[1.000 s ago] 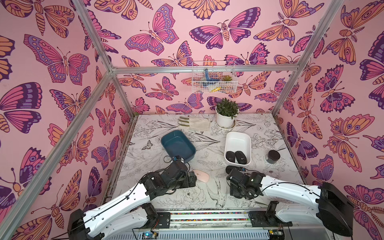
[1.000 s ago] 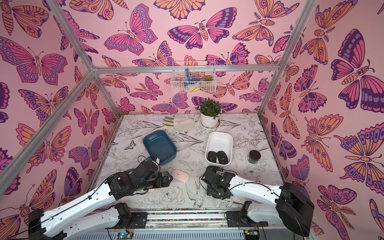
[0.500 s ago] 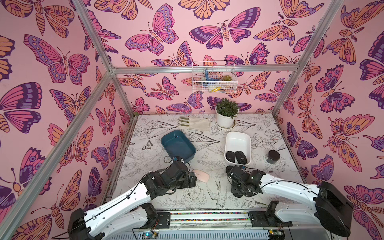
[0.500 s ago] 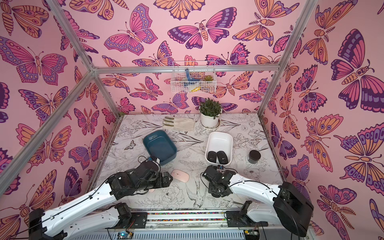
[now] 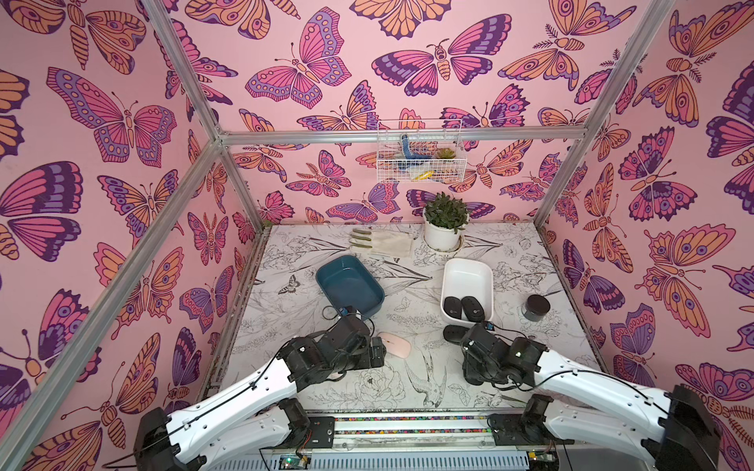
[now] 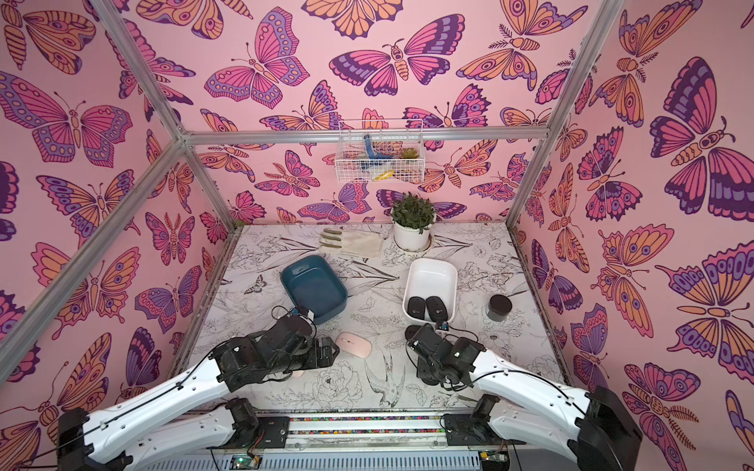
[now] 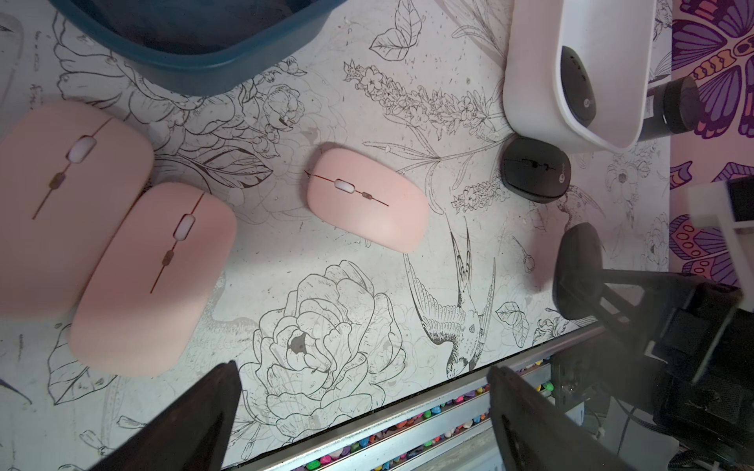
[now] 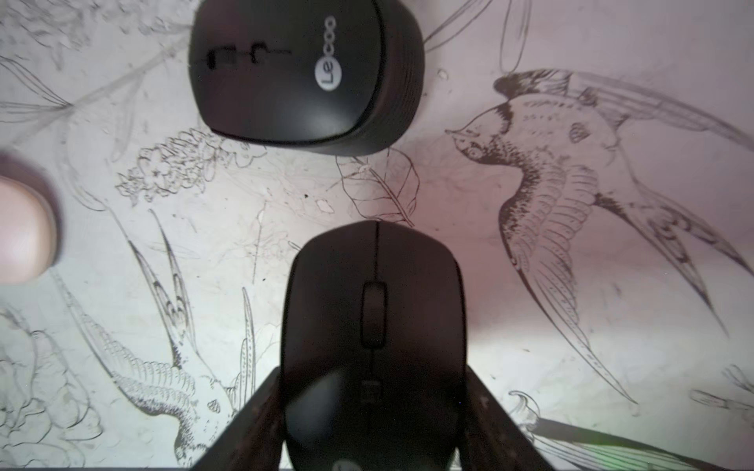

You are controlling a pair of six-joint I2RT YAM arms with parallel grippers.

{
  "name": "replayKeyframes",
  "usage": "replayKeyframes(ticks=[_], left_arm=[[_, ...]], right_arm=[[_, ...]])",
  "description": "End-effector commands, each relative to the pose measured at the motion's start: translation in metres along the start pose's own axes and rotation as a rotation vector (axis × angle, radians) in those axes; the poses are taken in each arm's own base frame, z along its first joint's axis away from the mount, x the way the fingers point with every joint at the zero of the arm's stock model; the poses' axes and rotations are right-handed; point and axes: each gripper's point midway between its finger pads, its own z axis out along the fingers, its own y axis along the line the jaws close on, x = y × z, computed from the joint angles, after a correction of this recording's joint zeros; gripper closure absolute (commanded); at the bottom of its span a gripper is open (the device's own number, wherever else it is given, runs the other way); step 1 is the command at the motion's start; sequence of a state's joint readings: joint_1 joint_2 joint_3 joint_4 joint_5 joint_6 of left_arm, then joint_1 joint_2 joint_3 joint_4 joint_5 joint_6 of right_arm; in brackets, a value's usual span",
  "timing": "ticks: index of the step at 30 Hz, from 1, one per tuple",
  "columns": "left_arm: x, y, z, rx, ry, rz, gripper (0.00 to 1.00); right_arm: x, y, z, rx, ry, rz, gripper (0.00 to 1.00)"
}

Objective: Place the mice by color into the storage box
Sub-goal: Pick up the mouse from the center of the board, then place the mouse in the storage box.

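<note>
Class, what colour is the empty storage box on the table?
Dark teal blue; the storage box shows best in a top view.

Pink butterfly-patterned walls (image 5: 367,61) framed by aluminium rails (image 5: 400,136) enclose a counter (image 5: 408,391) printed with black-line flowers and birds, evenly lit.

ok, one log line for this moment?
right gripper: shut on black mouse | left gripper: open, empty | white bin: two black mice
</note>
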State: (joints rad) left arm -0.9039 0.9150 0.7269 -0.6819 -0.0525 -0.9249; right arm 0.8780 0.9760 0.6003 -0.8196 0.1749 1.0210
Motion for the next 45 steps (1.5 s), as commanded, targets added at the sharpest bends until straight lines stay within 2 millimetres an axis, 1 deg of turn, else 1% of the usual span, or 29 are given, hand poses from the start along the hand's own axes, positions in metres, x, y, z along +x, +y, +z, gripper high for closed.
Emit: replayKeyframes(ticks=[1, 3, 5, 7, 9, 12, 15, 18, 22, 23, 26, 31, 34, 37, 41, 44, 45], left_arm=[[-0.003, 0.002, -0.002, -0.023, -0.011, 0.024, 0.01], [-0.004, 0.002, -0.002, -0.028, -0.013, 0.029, 0.01], [-0.004, 0.002, -0.001, -0.031, -0.011, 0.034, 0.01], [-0.003, 0.001, 0.0, -0.031, -0.005, 0.035, 0.01], [-0.004, -0.001, -0.001, -0.026, -0.004, 0.037, 0.01], [-0.005, -0.001, -0.003, -0.027, -0.007, 0.034, 0.01], [-0.005, 0.0, -0.004, -0.027, -0.01, 0.029, 0.01], [-0.003, 0.001, -0.003, -0.033, -0.002, 0.028, 0.01], [-0.001, 0.003, -0.003, -0.04, 0.006, 0.027, 0.01], [-0.001, 0.004, -0.002, -0.044, 0.008, 0.026, 0.01], [0.001, 0.005, -0.001, -0.051, 0.017, 0.026, 0.01], [0.002, 0.006, 0.001, -0.06, 0.025, 0.019, 0.01], [0.003, 0.007, 0.003, -0.069, 0.03, 0.017, 0.01], [0.003, 0.007, 0.004, -0.074, 0.033, 0.017, 0.01], [0.003, 0.008, 0.006, -0.083, 0.036, 0.018, 0.01], [0.003, 0.008, 0.007, -0.087, 0.039, 0.018, 0.01], [0.003, 0.008, 0.007, -0.087, 0.039, 0.018, 0.01]], right_arm=[[-0.018, -0.006, -0.028, 0.014, -0.081, -0.014, 0.67], [-0.033, -0.001, -0.042, -0.01, -0.135, -0.018, 0.67], [-0.05, 0.002, -0.05, -0.019, -0.143, -0.012, 0.68], [-0.068, 0.008, -0.053, -0.025, -0.145, -0.005, 0.68], [-0.087, 0.017, -0.054, -0.036, -0.161, -0.012, 0.68], [-0.115, 0.03, -0.051, -0.031, -0.159, -0.018, 0.69], [-0.141, 0.038, -0.038, -0.031, -0.154, -0.016, 0.69], [-0.17, 0.038, -0.02, -0.024, -0.141, 0.013, 0.7], [-0.201, 0.04, 0.008, -0.03, -0.085, 0.047, 0.71], [-0.207, 0.041, 0.02, -0.026, -0.064, 0.052, 0.71], [-0.226, 0.045, 0.041, -0.039, -0.049, 0.064, 0.71], [-0.248, 0.042, 0.072, -0.017, -0.019, 0.081, 0.71], [-0.26, 0.043, 0.082, -0.012, -0.017, 0.076, 0.71], [-0.27, 0.046, 0.087, -0.007, -0.027, 0.059, 0.71], [-0.275, 0.047, 0.097, -0.001, -0.019, 0.041, 0.69], [-0.274, 0.05, 0.107, -0.015, -0.001, 0.031, 0.64], [-0.274, 0.053, 0.109, -0.029, 0.004, 0.03, 0.6]])
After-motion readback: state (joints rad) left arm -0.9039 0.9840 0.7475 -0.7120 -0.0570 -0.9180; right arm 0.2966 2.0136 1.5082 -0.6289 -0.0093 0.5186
